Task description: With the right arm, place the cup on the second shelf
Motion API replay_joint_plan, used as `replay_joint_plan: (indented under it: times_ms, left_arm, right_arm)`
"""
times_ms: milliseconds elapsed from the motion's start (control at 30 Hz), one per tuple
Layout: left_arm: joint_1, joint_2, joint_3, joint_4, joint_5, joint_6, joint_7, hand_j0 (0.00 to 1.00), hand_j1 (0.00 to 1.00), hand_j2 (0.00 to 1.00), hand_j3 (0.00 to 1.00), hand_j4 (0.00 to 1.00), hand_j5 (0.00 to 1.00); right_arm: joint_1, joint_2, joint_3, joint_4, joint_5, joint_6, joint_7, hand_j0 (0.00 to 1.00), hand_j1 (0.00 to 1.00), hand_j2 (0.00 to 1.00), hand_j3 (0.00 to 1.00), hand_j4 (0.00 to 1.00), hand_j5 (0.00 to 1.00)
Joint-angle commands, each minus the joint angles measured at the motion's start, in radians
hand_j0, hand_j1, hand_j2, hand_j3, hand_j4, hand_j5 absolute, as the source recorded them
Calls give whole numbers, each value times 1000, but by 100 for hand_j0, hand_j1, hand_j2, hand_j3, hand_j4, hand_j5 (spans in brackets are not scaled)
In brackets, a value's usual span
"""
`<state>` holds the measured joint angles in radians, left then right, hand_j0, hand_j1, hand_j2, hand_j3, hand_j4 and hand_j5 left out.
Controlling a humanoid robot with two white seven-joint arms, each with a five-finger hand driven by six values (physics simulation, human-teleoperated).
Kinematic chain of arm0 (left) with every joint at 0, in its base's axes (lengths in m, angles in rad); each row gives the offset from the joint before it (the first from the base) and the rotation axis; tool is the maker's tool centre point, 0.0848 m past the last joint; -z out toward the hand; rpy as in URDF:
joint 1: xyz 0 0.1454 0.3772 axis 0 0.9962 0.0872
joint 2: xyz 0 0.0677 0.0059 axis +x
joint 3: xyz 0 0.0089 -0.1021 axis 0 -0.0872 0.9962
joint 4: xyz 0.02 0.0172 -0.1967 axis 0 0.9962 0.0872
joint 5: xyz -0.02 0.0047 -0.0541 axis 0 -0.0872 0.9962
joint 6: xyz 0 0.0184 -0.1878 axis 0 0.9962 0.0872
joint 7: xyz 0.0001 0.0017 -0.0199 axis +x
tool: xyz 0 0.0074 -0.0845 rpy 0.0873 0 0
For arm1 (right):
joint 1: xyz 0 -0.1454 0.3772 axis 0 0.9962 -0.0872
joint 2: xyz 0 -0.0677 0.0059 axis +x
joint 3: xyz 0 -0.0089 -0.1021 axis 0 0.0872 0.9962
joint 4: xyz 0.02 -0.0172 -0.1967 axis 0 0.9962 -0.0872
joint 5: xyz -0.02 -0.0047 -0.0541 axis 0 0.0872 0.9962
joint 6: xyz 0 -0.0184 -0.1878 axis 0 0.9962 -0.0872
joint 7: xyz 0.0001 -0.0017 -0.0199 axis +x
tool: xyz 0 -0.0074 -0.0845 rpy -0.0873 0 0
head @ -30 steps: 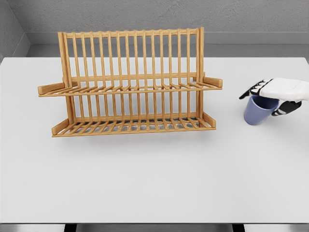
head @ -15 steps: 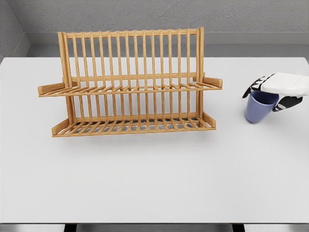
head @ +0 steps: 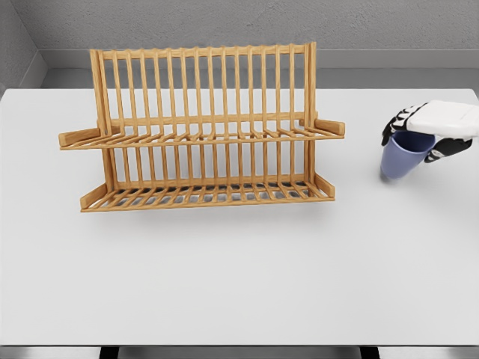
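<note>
Blue cup [head: 401, 158], tilted, right of wooden rack [head: 202, 131], upper shelf [head: 202, 137] bare

The surface [head: 239, 284] fills most of the frame, its far edge running across the upper part and its near edge along the bottom; behind it, at the top, stands a wall [head: 239, 22]. The rack [head: 202, 127] stands on the surface left of centre in the upper half, with 2 shelves, the upper shelf [head: 202, 134] above the lower shelf [head: 206, 196], and an upright back behind both. At the right edge, level with the upper shelf and well apart from the rack, the right hand [head: 419, 134] reaches in from the right over the cup [head: 400, 158]; the cup hangs tilted under the hand, its fingers [head: 394, 126] around the rim.
</note>
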<state>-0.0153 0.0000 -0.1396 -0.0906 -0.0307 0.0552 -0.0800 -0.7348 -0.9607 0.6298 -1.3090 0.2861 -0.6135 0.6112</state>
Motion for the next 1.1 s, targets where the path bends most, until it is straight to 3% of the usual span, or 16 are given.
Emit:
replay_joint_plan:
  times_ms: [0, 1067]
  left_arm:
    - [0, 0, 0, 0, 0, 0, 0, 100, 100, 100, 100, 100, 100]
    - [0, 0, 0, 0, 0, 0, 0, 100, 100, 100, 100, 100, 100]
  right_arm:
    - [-2, -1, -2, -1, -5, 3, 0, 65, 65, 65, 65, 65, 65]
    - [-86, 26, -93, -26, -7, 3, 0, 61, 61, 61, 61, 61, 61]
